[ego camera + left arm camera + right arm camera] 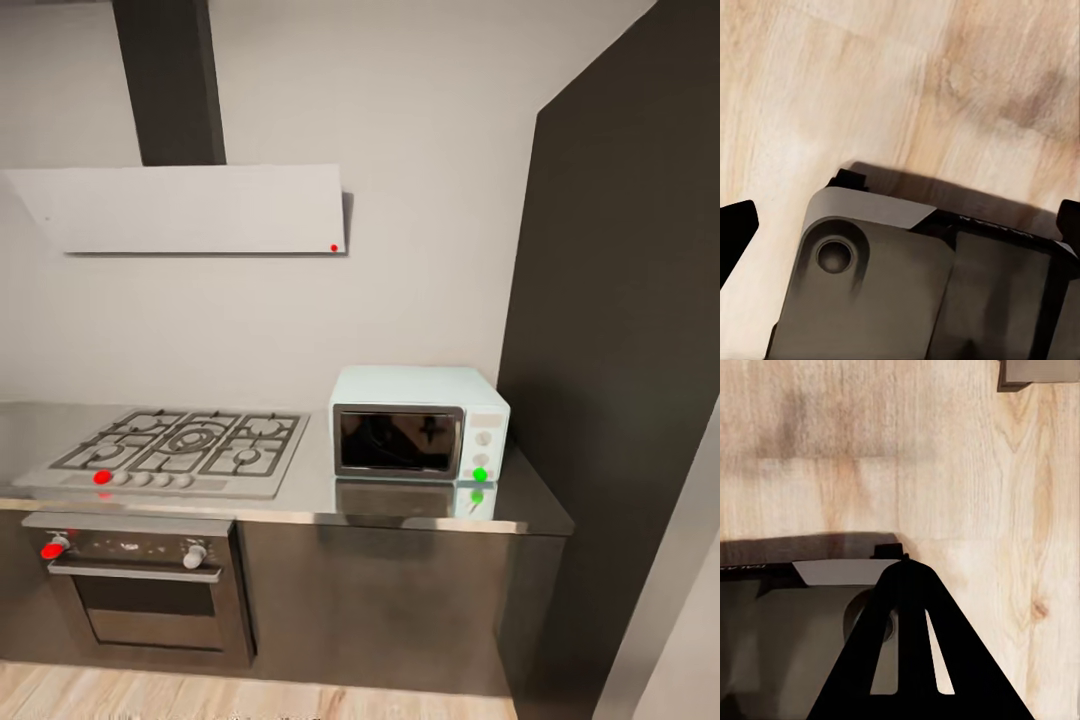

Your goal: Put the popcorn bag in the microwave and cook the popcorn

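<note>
From the head camera I see the microwave (419,422) with its door shut on the countertop (300,495) beside the hob (175,452), while my left gripper (900,225) hangs spread and my right gripper (916,660) looks pressed together, both over the wooden floor (945,472) beneath them.

Microwave (419,421) on the countertop (300,500) — right of the hob (175,450), oven (145,590) beneath.

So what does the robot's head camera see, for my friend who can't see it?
A mint-blue microwave with its dark door shut sits on a grey countertop, right of a gas hob. Below the hob is a dark oven.
</note>
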Available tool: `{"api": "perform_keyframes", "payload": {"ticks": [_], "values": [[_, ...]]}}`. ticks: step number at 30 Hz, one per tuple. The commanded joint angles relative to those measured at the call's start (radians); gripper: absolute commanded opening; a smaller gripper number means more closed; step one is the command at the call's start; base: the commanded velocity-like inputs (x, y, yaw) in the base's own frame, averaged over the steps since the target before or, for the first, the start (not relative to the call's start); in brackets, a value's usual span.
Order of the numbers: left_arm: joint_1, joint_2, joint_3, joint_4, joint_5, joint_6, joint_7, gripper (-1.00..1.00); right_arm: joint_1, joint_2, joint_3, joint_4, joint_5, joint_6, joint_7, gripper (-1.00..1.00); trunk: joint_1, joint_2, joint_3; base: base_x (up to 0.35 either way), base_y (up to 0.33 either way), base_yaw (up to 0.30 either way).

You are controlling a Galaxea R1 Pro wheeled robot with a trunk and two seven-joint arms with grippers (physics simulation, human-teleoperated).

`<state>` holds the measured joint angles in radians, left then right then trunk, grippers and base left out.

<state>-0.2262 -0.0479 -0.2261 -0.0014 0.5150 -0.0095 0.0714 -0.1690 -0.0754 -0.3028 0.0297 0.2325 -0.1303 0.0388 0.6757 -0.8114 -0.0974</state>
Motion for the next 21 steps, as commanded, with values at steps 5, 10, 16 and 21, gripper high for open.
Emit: {"api": "perform_keyframes", "payload": {"ticks": [5,10,16,21], "values": [[-0.001,-0.001,-0.009,0.0,0.005,-0.004,0.003,1.0,-0.001,-0.001,-0.009,0.003,0.008,-0.006,0.003,-1.0,0.0,-0.001,-0.002,0.0,0.0,0.274],[-0.001,0.06,0.022,-0.006,0.149,-0.098,-0.085,1.0,-0.001,0.034,0.012,-0.002,0.066,-0.017,-0.013,-1.0,0.0,-0.001,-0.002,0.0,0.0,0.069],[-0.001,0.06,0.022,-0.006,0.149,-0.098,-0.085,1.0,-0.001,0.034,0.012,-0.002,0.066,-0.017,-0.013,-1.0,0.0,-0.001,-0.002,0.0,0.0,0.0],[-0.001,0.06,0.022,-0.006,0.149,-0.098,-0.085,1.0,-0.001,0.034,0.012,-0.002,0.066,-0.017,-0.013,-1.0,0.0,-0.001,-0.002,0.0,0.0,0.0]]}}
